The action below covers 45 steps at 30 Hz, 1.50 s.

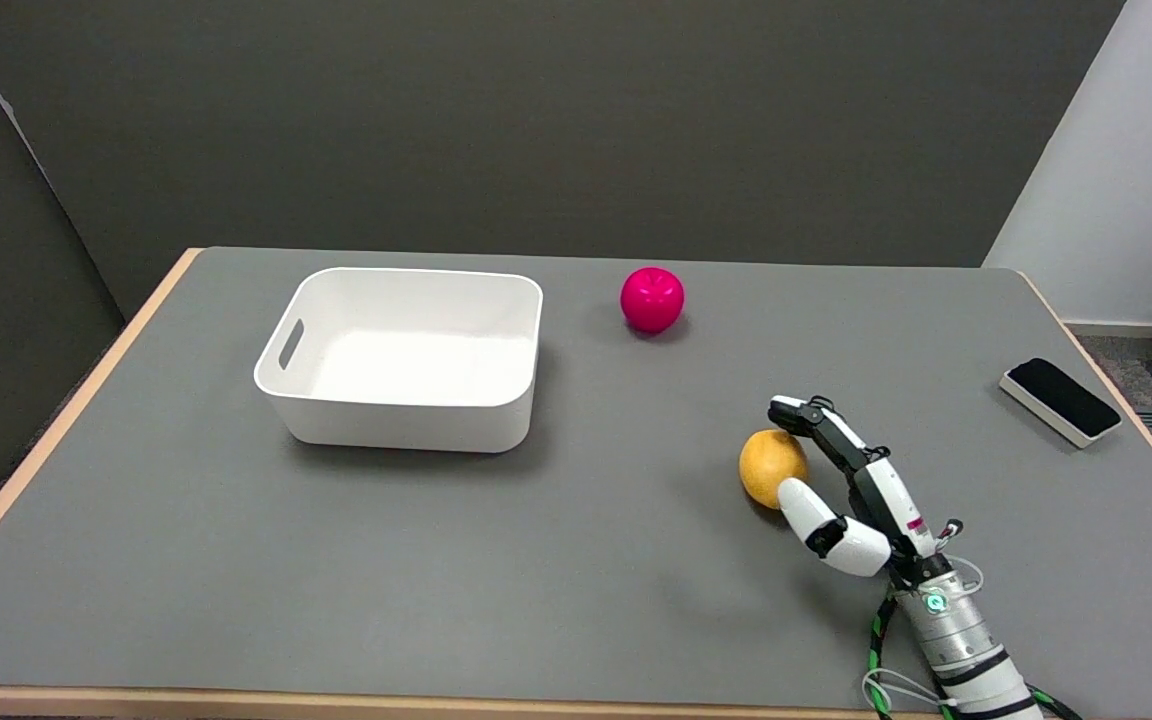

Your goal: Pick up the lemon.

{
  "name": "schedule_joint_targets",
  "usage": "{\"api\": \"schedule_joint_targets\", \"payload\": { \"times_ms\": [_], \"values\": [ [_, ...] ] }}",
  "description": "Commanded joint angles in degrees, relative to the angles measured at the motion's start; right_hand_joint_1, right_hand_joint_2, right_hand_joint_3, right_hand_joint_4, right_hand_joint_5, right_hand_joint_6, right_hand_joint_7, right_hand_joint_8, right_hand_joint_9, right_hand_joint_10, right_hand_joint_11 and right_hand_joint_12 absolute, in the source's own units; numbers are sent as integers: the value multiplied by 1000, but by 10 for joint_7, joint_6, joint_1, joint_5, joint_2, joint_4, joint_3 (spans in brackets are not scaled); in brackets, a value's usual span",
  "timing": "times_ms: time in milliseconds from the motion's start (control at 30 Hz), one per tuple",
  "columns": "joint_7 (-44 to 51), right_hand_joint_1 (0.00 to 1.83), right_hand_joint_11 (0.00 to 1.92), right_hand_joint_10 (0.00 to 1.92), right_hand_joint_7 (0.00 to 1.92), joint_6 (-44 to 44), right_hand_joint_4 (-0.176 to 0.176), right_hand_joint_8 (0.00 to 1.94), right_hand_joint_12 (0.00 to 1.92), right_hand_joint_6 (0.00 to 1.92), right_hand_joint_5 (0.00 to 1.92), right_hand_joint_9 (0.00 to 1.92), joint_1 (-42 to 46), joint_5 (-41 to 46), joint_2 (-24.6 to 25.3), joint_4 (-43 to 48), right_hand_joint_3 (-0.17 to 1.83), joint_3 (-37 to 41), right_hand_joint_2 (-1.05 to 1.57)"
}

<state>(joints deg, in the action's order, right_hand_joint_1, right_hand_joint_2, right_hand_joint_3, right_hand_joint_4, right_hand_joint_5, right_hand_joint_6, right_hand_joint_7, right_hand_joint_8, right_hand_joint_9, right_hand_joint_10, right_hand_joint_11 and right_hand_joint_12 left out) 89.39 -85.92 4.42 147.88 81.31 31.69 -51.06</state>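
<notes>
My right hand is reaching in from the lower right corner of the grey worktop and is closing around the lemon, which is sitting on the worktop surface right of centre, toward the near edge. My fingers are curving over the far side of the yellow fruit while my thumb is pressing in at its near right side, so the lemon is lying between them. Both appear to be touching the skin, though I cannot tell from this angle how firm the contact is. The lemon is casting its shadow directly beneath itself and is looking as if it is resting on the worktop, not raised. My white forearm, with its green indicator light glowing at the wrist, is stretching back out of the picture at the bottom.

A white rectangular bin with a handle slot in its left wall is standing left of centre, well apart from the lemon. A bright pink round fruit is sitting near the far edge, between the bin and the lemon in left-to-right order, apart from both. A black-topped white block is lying near the right edge of the worktop.
</notes>
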Motion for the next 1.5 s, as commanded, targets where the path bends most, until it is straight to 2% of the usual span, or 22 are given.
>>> {"api": "schedule_joint_targets", "payload": {
  "times_ms": [33, 233, 300, 333, 367, 633, 733, 1133, 1233, 1300, 1500],
  "values": [
    [-3, 489, -1, 751, 273, -20, -104, 534, 1046, 512, 231, 153, -18, -1, -7, -33, 960, -18, 693],
    [-6, 508, -1, 753, 273, -17, -104, 527, 1044, 507, 230, 152, -18, -1, -7, -4, 948, -17, 697],
    [-8, 525, -1, 769, 289, -12, -104, 488, 1039, 478, 242, 145, -18, -5, -7, 15, 838, -14, 752],
    [-14, 526, -1, 768, 287, -2, -104, 493, 1040, 482, 240, 146, -20, -19, -11, 22, 851, -13, 744],
    [-3, 517, -1, 754, 273, -4, -104, 531, 1044, 510, 229, 154, -16, -2, -6, 44, 960, -12, 689],
    [46, 562, -1, 791, 303, 127, -104, 551, 1085, 522, 244, 183, 66, -1, 10, 235, 957, -8, 667],
    [63, 557, -1, 794, 309, 177, -107, 555, 1089, 523, 249, 183, 101, -1, 14, 273, 964, -16, 668],
    [85, 563, -1, 786, 287, 215, -98, 539, 1077, 502, 228, 174, 132, -1, 38, 239, 958, -5, 651],
    [102, 589, -1, 820, 306, 241, -97, 485, 1079, 463, 243, 163, 134, -1, 39, 248, 848, -10, 699],
    [100, 564, -1, 789, 285, 270, -99, 539, 1077, 501, 226, 175, 130, -16, 35, 256, 954, -12, 649],
    [116, 564, -1, 801, 285, 308, -100, 545, 1079, 500, 225, 183, 132, -2, 36, 308, 953, -25, 641]
  ]
}}
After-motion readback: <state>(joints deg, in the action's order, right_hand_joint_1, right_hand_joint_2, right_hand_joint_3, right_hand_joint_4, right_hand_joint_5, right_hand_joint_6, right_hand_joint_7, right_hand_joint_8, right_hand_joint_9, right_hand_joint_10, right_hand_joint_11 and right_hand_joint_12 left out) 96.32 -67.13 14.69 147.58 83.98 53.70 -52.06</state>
